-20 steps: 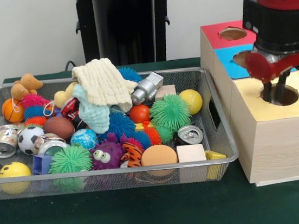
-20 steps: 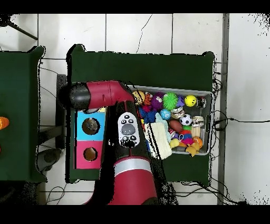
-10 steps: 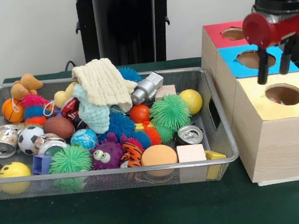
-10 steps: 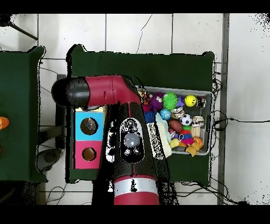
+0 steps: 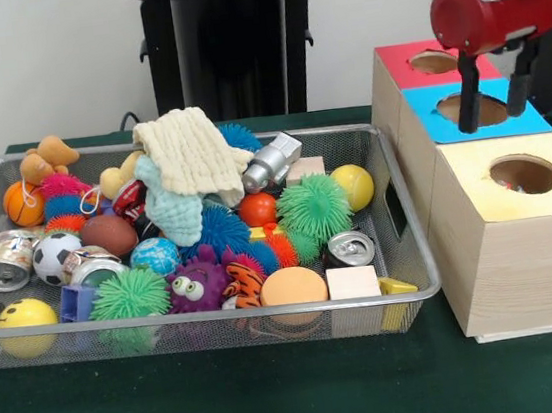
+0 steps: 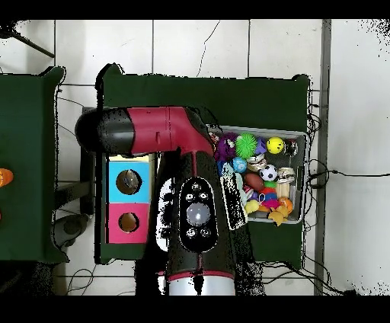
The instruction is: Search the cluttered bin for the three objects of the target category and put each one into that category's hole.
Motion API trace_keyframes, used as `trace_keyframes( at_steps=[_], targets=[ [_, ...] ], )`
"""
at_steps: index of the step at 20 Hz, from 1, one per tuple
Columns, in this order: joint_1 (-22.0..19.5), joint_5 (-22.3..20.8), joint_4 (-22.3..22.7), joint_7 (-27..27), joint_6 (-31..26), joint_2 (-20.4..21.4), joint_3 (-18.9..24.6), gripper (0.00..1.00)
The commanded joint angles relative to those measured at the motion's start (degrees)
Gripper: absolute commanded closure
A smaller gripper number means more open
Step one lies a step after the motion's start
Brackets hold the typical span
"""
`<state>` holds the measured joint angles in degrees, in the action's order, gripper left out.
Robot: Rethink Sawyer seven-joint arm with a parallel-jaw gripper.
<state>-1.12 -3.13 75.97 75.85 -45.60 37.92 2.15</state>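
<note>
Gripper (image 5: 491, 104) raised above the yellow-topped box, fingers apart and empty. Something small, hard to identify, just visible inside the yellow-topped hole (image 5: 524, 175) of the wooden box (image 5: 524, 257). Wire bin (image 5: 403, 251) well apart, crowded with spiky balls, cans, blocks, cloths; more searching probably left.

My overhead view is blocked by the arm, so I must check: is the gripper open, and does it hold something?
Observer: In the front view the gripper is open and empty.
Operator: Where does it hang?
Observer: Raised above the hole boxes, touching none.
Operator: The arm hides the bin's side near the boxes. What lies there?
Observer: A drink can and a wooden block, by the wire bin's wall.
</note>
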Motion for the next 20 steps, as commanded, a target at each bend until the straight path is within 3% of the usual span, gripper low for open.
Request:
trace_keyframes(
  at_steps=[1,5,10,20],
  targets=[
    [-6.8,0.0,8.0,3.5,-3.3,1.5,0.6,0.0],
    [-12.7,-2.7,9.8,-4.8,-1.2,0.4,3.0,0.0],
    [-17.8,-5.2,11.6,-10.8,0.8,-0.7,6.8,0.0],
    [-24.1,-10.1,14.1,-10.7,5.8,-2.3,13.0,0.0]
  ],
)
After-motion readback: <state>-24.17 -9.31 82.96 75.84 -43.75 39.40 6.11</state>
